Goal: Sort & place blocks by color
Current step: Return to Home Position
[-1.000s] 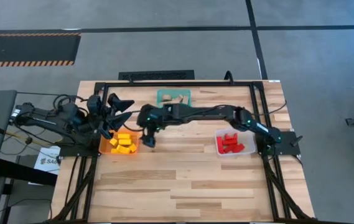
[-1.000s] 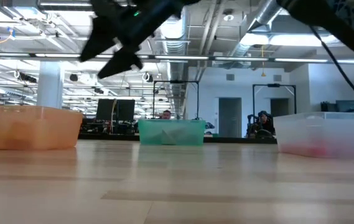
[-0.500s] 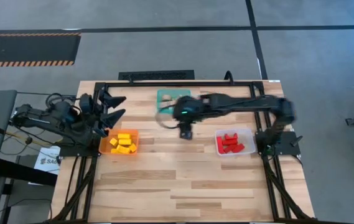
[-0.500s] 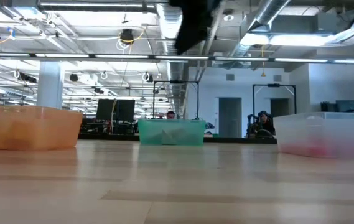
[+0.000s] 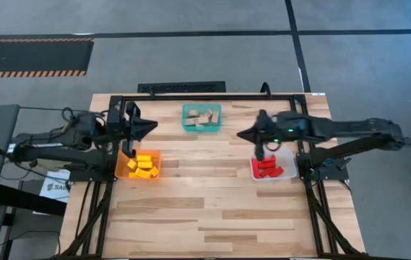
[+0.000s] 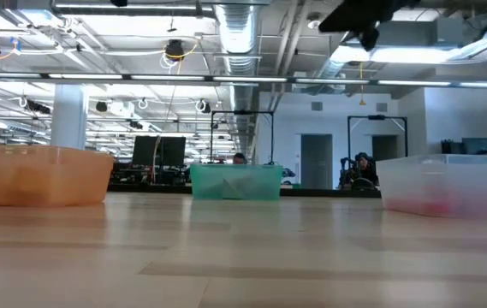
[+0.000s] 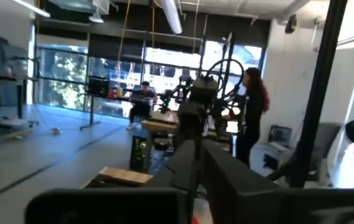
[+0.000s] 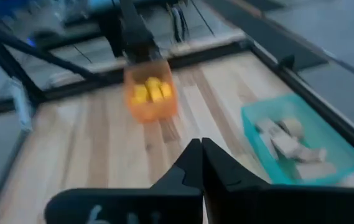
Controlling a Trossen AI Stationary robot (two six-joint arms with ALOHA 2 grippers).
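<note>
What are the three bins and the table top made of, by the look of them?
The orange bin, teal bin and clear bin look like thin translucent plastic: light shows through their smooth walls. The table top looks like light wood with a smooth finish: parallel strips with visible grain and end joints, probably butcher block, though a veneer cannot be ruled out.

Three bins stand on the counter [image 5: 212,209]: one orange bin [image 5: 120,172], one teal bin [image 5: 186,119], one clear bin [image 5: 290,162]. There are roughly six yellow blocks [image 5: 141,165], several red blocks [image 5: 266,167] and several tan blocks [image 5: 203,118], overlapping too closely for exact counts. Two arms show, the left arm [image 5: 53,137] and the right arm [image 5: 342,130].
</note>
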